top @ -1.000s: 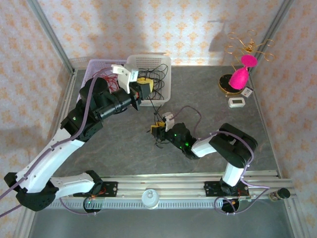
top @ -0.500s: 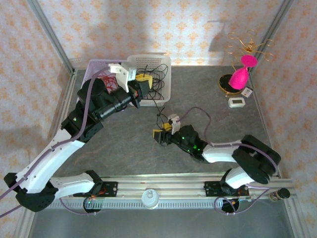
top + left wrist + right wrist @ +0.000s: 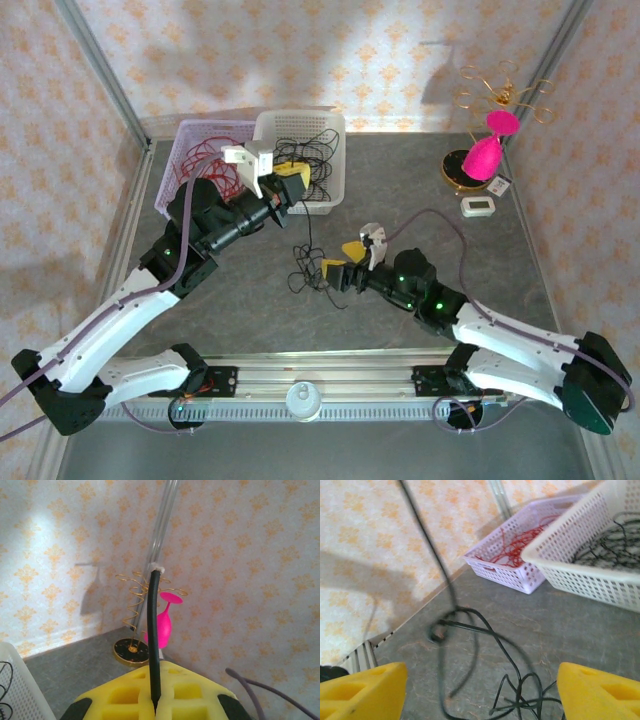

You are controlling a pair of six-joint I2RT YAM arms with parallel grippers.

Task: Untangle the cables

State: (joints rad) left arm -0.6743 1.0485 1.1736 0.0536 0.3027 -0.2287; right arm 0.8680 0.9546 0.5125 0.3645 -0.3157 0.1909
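Left tool (image 3: pixel 155 700): clamped fully shut on the black cable (image 3: pixel 154 630), nipped between the fingertips and rising straight out ahead of them. Right tool (image 3: pixel 480 692): spread wide, nothing held, well above the worktop (image 3: pixel 580 630).

Just ahead of and below the right tool, loose coils (image 3: pixel 303 272) of black cable sprawled flat. From there, seemingly one strand up to the left tool. More black wire heaped in the white basket (image 3: pixel 300 113) below the left tool. Red cable (image 3: pixel 203 165) in the lilac basket (image 3: pixel 215 123) on its left side, apart from the black.

Probably light, thin and limp: no shape of its own, easy to drag whole, prone to snag loop in loop or on basket mesh. Best pinched on a single free strand near an end, not across the bundle.

Open worktop around and right of the right tool, good for drawing slack out. Free air around the left tool, with the basket well below. Well off to the right, pink glass (image 3: pixel 485 152) and gold wire stand (image 3: pixel 452 168); worth avoiding on wide sweeps.
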